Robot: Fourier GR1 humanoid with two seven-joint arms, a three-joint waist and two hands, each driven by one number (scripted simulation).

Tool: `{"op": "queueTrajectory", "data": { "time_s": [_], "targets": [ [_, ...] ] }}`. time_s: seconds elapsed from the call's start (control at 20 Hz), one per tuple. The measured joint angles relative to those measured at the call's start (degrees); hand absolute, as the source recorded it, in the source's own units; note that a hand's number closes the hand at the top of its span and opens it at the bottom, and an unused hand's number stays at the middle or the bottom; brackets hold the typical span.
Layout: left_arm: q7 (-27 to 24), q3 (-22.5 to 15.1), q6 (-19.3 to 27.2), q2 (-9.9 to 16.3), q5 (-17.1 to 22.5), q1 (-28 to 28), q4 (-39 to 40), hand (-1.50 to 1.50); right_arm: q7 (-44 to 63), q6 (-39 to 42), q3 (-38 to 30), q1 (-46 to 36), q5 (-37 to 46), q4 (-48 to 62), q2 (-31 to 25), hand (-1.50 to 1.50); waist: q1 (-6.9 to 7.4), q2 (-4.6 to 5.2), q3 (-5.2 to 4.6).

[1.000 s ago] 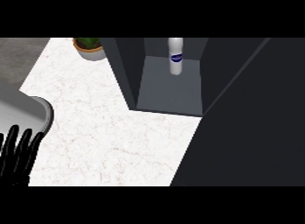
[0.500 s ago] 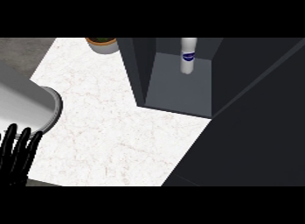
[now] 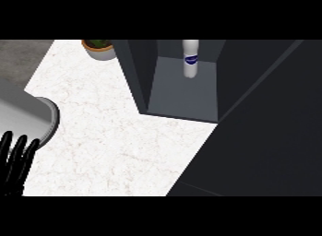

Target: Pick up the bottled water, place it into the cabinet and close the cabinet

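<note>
Bottled water already stands upright inside the open cabinet at upper centre, so we judge only closing the dark door at right remains, while our left hand rests at lower left, fingers straight and empty.

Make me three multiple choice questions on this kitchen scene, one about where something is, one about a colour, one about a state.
1. Where does the bottled water stand?
A. inside the cabinet
B. on the counter
C. in the sink

2. What colour is the bottle's label?
A. red
B. blue
C. green

3. How is the left robot hand?
A. curled round the bottle
B. open, fingers up, at the lower left edge
C. pressing the potted plant

Answers: 1 A, the bottle is upright in the compartment. 2 B, a blue band shows. 3 B, its straight fingers hold nothing.
</note>
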Motion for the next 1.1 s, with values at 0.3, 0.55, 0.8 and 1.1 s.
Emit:
{"op": "queueTrajectory", "data": {
  "time_s": [0.3, 0.55, 0.8, 1.1],
  "targets": [
    [-0.4, 0.6, -0.7, -0.1, 0.5, 0.3, 0.5, -1.50, -2.7, -6.4, -9.4, -2.2, -1.1, 3.7, 1.3, 1.50, -0.47, 0.23, 0.15],
    [-0.2, 0.6, -1.4, 0.1, 0.8, 0.0, 0.6, -1.50, -3.7, -17.6, -14.2, -11.8, -0.2, 13.4, 5.0, 1.50, 0.57, 0.27, 0.32],
    [0.1, 0.4, -2.5, 0.2, 1.2, 0.0, 1.0, -1.50, -4.6, -28.4, -17.2, -25.9, -0.8, 25.9, 6.6, 1.50, 1.40, 0.03, 0.49],
    [0.3, 1.0, -3.0, -0.1, 1.6, -0.5, 2.3, -1.50, -6.9, -36.4, -21.3, -44.1, -5.0, 44.0, 7.0, 1.50, 0.41, -0.35, 0.83]
  ]
}}
